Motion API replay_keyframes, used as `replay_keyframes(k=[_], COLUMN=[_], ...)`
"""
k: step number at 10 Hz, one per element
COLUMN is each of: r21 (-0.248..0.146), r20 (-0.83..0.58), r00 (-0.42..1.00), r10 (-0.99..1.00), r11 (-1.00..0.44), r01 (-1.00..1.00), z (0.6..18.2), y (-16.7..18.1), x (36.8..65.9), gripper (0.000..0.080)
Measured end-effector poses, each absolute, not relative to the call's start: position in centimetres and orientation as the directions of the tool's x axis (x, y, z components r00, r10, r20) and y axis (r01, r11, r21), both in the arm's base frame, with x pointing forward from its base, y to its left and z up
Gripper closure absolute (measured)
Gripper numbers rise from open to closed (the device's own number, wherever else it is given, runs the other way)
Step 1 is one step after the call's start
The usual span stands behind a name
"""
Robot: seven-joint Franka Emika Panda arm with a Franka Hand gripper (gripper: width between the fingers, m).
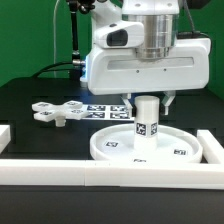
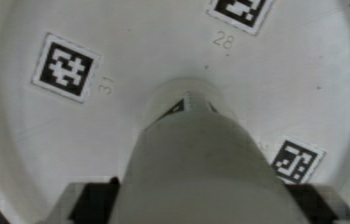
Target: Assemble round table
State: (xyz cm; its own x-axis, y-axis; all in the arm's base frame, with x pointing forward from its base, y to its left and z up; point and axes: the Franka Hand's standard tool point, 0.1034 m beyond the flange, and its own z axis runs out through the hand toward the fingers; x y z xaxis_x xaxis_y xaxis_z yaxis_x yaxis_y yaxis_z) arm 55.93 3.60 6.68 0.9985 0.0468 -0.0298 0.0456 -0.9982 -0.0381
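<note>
The round disc (image 1: 108, 146) lies flat near the front rail, tags on its face. The short cylindrical leg (image 1: 146, 122) stands upright on the disc's middle. My gripper (image 1: 147, 100) is straight above it, shut on the leg's upper end, with a finger on each side. In the wrist view the leg (image 2: 198, 150) runs down to the centre of the disc (image 2: 101, 130), and the dark fingers (image 2: 97, 202) press against its sides at my gripper (image 2: 202, 206). The cross-shaped base piece (image 1: 55, 112) lies loose on the black table at the exterior view's left.
The marker board (image 1: 101, 107) lies flat behind the disc. White border rails run along the front (image 1: 100, 176), at the exterior view's left (image 1: 5, 136) and at its right (image 1: 212, 146). A green backdrop stands behind the table.
</note>
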Motion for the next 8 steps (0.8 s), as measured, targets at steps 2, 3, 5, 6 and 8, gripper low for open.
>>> replay_keyframes(k=[2, 3, 5, 6, 8], r21=[-0.035, -0.033, -0.03, -0.031, -0.041], r20=[-0.033, -0.036, -0.026, -0.022, -0.032], r00=[0.999, 0.992, 0.946, 0.915, 0.805], r10=[-0.042, -0.118, -0.323, -0.402, -0.593], r11=[-0.998, -0.992, -0.946, -0.915, -0.804], r01=[-0.043, -0.12, -0.324, -0.403, -0.594], z=[6.67, 6.66, 6.66, 6.68, 6.66], y=[3.63, 3.66, 3.71, 3.72, 3.61], x=[55.93, 55.93, 55.95, 55.91, 55.85], gripper=[0.039, 0.039, 0.039, 0.039, 0.039])
